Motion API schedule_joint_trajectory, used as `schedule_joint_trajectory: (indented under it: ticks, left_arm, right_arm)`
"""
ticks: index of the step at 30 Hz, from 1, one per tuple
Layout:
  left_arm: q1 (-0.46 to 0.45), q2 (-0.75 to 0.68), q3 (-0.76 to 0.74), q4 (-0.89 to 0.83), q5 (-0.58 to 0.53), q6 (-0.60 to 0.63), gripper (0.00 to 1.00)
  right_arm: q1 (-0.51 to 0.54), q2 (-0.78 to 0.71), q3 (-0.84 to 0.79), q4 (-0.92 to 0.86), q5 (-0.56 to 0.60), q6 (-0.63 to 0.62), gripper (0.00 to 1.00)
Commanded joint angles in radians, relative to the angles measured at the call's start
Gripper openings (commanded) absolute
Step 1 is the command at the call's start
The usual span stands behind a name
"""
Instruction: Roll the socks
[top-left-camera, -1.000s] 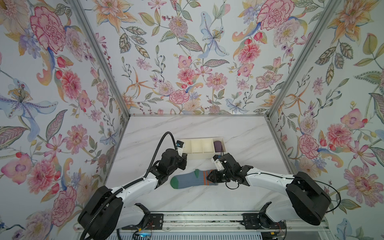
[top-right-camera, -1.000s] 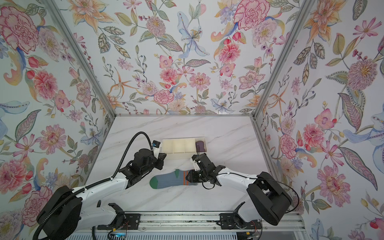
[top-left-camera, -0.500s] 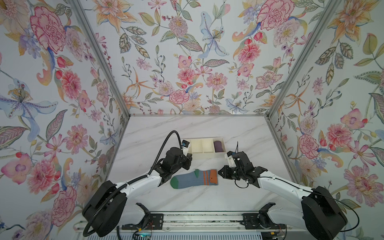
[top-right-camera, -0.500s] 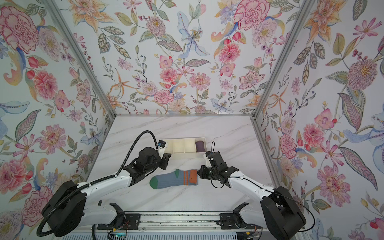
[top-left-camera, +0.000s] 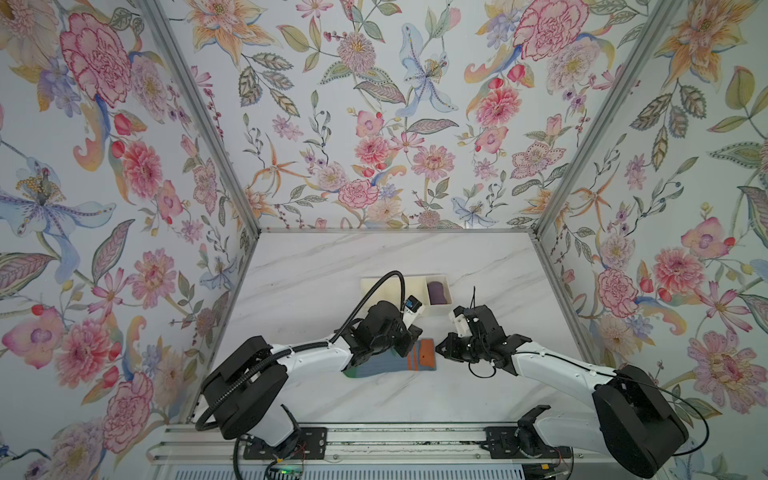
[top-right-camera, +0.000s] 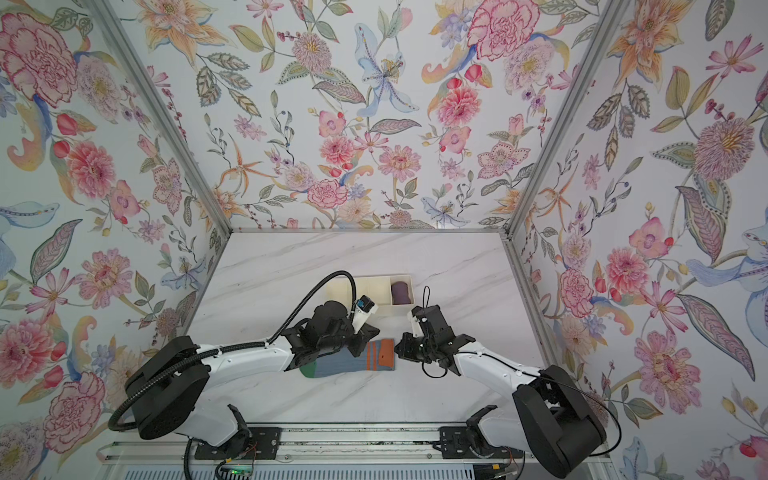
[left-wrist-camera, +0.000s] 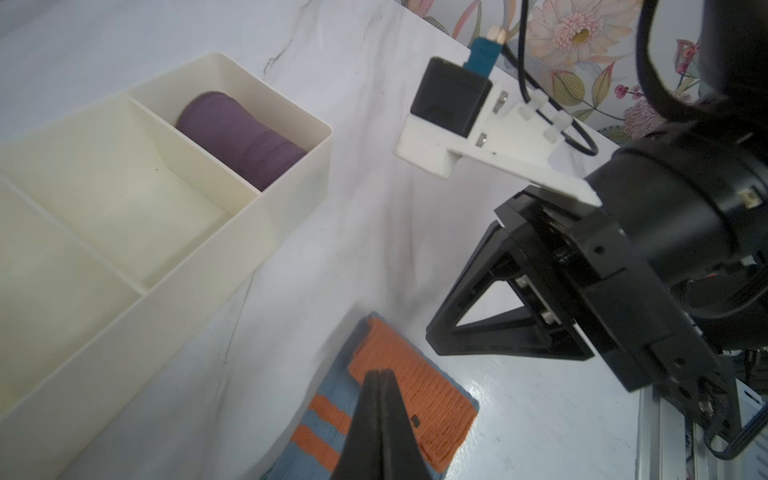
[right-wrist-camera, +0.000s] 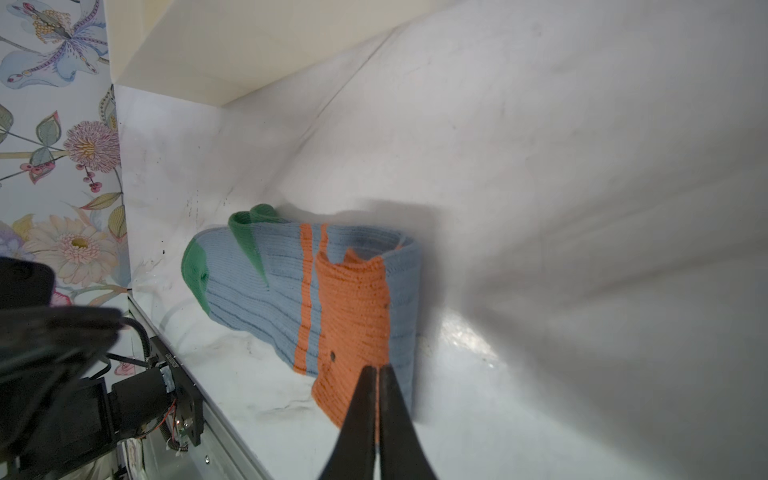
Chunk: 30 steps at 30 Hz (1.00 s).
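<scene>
On the table (top-left-camera: 332, 266), just my side of the tray (top-left-camera: 376, 283), the socks (top-left-camera: 376, 368) lie flat. The right wrist view shows the green heel; from above my left arm hides it. The cuff is folded back now, it was half a second ago too. Left gripper (left-wrist-camera: 380, 374) and right gripper (right-wrist-camera: 376, 368) are both closed tight at the cuff, can't tell if either has fabric.

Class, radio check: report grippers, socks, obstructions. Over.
Left gripper shut, over orange cuff. Right gripper shut, at cuff end. Socks flat, cuff folded over. Divided tray behind, apart.

Robot test cell, lab-type. Evidence: floral-print enclosure walls (top-left-camera: 374, 124) on aluminium posts (top-left-camera: 205, 124), marble-look tabletop (top-left-camera: 332, 257), extruded base rail (top-left-camera: 395, 442) at front edge.
</scene>
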Motion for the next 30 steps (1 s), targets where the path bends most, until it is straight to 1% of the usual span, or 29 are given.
schedule_joint_trajectory:
  ticks: [1,11,16,19,30]
  left_arm:
    - [-0.021,0.059,0.048,0.018,0.084,-0.016,0.0]
    - [-0.032,0.13,0.089,-0.007,0.1,-0.008,0.0]
    - [-0.033,0.162,0.102,-0.008,0.089,-0.011,0.0]
    - [-0.034,0.178,0.113,-0.013,0.073,-0.012,0.0]
    - [-0.035,0.23,0.151,-0.071,0.027,0.0,0.0]
  right_arm:
    - [-0.003,0.021,-0.037,0.08,-0.059,0.045,0.08]
    - [0.007,0.029,-0.057,0.103,-0.071,0.058,0.08]
    - [0.017,0.042,-0.057,0.118,-0.082,0.064,0.09]
    - [0.024,0.052,-0.059,0.131,-0.086,0.068,0.11]
    - [0.037,0.084,-0.063,0.141,-0.087,0.073,0.11]
